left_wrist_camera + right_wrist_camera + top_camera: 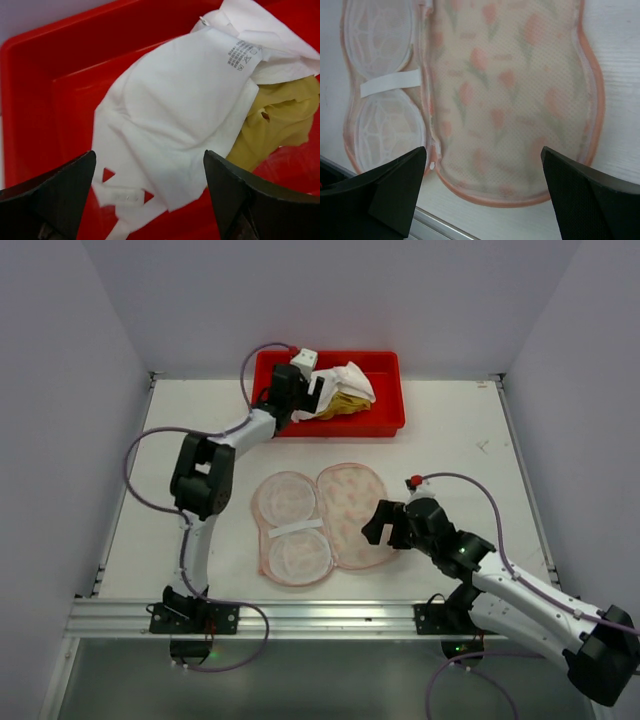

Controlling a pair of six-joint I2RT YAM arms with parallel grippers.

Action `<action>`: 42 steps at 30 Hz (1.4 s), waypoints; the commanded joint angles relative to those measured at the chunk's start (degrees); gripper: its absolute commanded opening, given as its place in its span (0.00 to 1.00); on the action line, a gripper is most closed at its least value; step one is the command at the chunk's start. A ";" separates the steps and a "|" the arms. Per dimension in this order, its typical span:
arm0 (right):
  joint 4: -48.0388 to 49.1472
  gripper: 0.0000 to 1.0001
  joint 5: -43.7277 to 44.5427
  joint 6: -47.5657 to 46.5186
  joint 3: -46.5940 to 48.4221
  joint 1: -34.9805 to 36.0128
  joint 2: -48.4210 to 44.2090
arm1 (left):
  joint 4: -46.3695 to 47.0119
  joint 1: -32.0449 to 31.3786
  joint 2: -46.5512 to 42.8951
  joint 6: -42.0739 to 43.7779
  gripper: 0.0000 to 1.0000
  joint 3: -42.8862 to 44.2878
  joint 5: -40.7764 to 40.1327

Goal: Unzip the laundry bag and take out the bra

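Observation:
The laundry bag [320,523] lies opened flat mid-table, its printed half on the right and its pale lined half with a white strap on the left. The right wrist view shows it too [510,95]. The bra [348,390], white with mustard-yellow cups, lies crumpled in the red tray [385,415]. In the left wrist view it [180,110] lies just beyond the fingers. My left gripper [318,392] is open over the tray, at the bra's left edge, holding nothing. My right gripper [385,525] is open and empty at the bag's right edge.
White walls enclose the table on three sides. A metal rail [320,615] runs along the near edge, also seen in the right wrist view [445,225]. The tray stands against the back wall.

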 commanded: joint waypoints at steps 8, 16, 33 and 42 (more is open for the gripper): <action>-14.30 0.99 8.29 7.90 15.32 -13.38 17.04 | -11.85 0.08 -39.52 -10.21 1.00 -14.70 -8.79; -12.11 0.99 3.02 6.23 21.48 -17.17 31.54 | -25.73 1.49 -59.91 -17.34 1.00 -31.48 -11.70; -12.00 0.00 3.76 1.23 18.85 -17.60 28.67 | -30.23 2.19 -89.22 -16.46 1.00 -59.97 -10.38; -22.12 0.00 14.09 -8.88 26.67 -18.04 16.36 | -29.80 2.19 -91.33 -18.57 1.00 -63.92 -11.18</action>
